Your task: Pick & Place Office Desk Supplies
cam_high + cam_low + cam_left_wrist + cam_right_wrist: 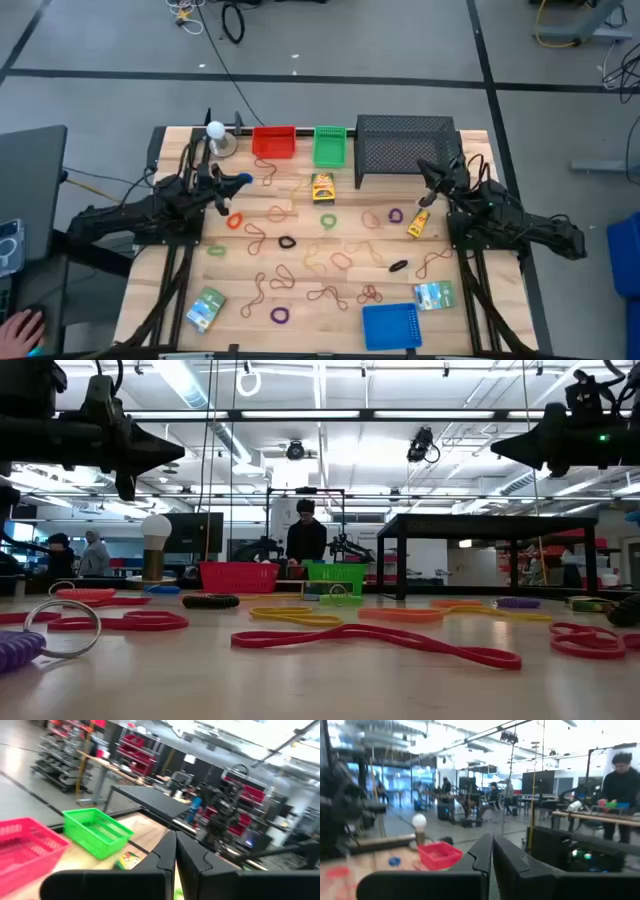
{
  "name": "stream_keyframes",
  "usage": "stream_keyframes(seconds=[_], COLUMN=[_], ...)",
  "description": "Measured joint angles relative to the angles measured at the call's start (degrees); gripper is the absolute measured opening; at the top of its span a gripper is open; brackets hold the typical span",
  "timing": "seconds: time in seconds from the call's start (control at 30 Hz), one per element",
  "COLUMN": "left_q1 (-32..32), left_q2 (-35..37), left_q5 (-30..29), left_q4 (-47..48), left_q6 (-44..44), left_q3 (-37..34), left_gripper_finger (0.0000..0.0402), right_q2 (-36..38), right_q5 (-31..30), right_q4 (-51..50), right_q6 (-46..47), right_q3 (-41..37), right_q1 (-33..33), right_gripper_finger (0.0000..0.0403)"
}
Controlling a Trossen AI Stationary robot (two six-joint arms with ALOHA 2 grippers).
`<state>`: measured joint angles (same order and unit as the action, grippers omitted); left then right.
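High view: both grippers closed, empty; left gripper (243, 180), right gripper (424, 169) beside yellow crayon box.

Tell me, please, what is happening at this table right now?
Nothing is being handled yet. The left gripper and right gripper both hover shut and empty above the wooden table. Thin coloured rubber-band loops, two yellow crayon boxes and two green-blue packets lie scattered. The red basket, green basket and blue tray hold nothing visible.
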<state>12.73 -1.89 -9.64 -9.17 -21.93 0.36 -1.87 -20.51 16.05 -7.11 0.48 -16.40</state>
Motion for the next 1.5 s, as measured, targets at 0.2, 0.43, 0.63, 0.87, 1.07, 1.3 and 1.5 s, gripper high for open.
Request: stream_keyframes(seconds=[0.2, 0.43, 0.63, 0.87, 1.07, 1.3, 1.5], left_q1=[0.0, 0.0, 0.0, 0.0, 0.0, 0.0, 0.0], left_q2=[0.0, -0.5, -0.5, -0.5, -0.8, -4.3, -6.7], left_q5=[-0.9, -0.7, -0.8, 1.7, -1.8, -2.8, -4.0], left_q4=[-0.1, -0.1, -2.1, -2.6, -2.4, -1.0, -1.7], left_q6=[-6.9, -10.3, -10.0, -9.5, -6.2, -5.4, -5.2], left_q3=[0.0, 0.0, 0.0, 0.0, 0.0, 0.0, 0.0], left_gripper_finger=[0.0017, 0.0018, 0.0018, 0.0018, 0.0006, 0.0019, 0.0010], right_q2=[0.0, 0.0, 0.0, 0.0, 0.0, 0.0, -0.1], right_q5=[-0.2, -0.3, 0.2, -0.1, 2.2, 5.4, 5.0], right_q4=[0.1, -0.2, -0.2, -0.1, -1.1, -3.4, -10.3], right_q6=[11.7, 21.2, 23.7, 24.0, 24.2, 26.0, 25.7], right_q3=[0.0, 0.0, 0.0, 0.0, 0.0, 0.0, 1.9], right_q1=[0.0, 0.0, 0.0, 0.0, 0.0, 0.0, 0.0], right_gripper_finger=[0.0025, 0.0025, 0.0025, 0.0025, 0.0010, 0.0004, 0.0002])
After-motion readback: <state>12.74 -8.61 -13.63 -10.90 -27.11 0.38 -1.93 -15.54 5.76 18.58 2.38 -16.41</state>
